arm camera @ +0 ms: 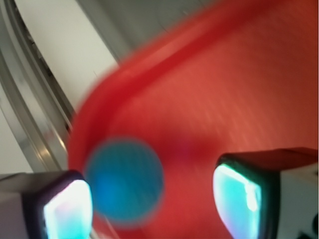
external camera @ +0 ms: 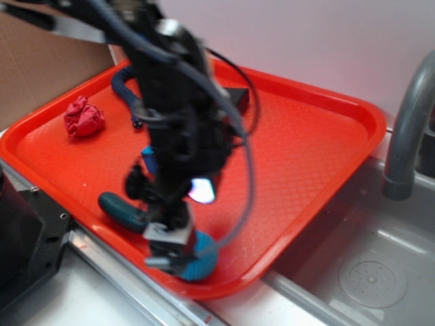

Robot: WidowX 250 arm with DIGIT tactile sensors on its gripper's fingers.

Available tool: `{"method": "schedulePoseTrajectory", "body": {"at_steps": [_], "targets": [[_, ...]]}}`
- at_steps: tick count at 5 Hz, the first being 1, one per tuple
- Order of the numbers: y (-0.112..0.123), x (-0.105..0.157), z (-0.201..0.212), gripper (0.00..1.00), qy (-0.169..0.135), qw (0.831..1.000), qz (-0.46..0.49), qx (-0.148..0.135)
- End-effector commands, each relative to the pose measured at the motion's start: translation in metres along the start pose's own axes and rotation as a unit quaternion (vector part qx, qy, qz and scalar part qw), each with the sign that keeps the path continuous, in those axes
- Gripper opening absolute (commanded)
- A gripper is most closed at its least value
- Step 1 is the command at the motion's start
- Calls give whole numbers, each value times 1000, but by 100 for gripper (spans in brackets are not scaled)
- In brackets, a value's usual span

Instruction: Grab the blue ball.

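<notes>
The blue ball (external camera: 201, 260) lies on the red tray (external camera: 306, 156) near its front corner, close to the rim. My gripper (external camera: 170, 257) hangs just over it, partly covering it in the exterior view. In the wrist view the ball (arm camera: 124, 180) sits between my two fingers, close to the left pad (arm camera: 67, 209) and well apart from the right one. The gripper (arm camera: 152, 206) is open and the picture is blurred by motion.
A dark teal oblong (external camera: 122, 210) lies on the tray left of the ball. A crumpled red cloth (external camera: 83, 117) sits at the tray's far left, a dark block (external camera: 238, 98) at the back. A sink (external camera: 367, 272) and grey faucet (external camera: 408, 129) are to the right.
</notes>
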State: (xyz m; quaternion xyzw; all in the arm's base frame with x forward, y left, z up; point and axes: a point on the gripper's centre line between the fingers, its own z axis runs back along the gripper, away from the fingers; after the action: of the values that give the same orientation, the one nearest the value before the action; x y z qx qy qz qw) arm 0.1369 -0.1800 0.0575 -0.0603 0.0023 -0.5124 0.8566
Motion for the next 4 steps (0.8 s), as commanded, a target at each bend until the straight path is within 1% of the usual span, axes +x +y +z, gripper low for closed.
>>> {"method": "schedulePoseTrajectory", "body": {"at_steps": [1,2,3,4], "targets": [[-25,7,8,100,68,996,-60,-9],[-28,-22,9,100,73,997,-33,-7],[-20,-28,3,100,61,998,-13,-27],[-20,-29,1,100,86,995,15,-40]]}}
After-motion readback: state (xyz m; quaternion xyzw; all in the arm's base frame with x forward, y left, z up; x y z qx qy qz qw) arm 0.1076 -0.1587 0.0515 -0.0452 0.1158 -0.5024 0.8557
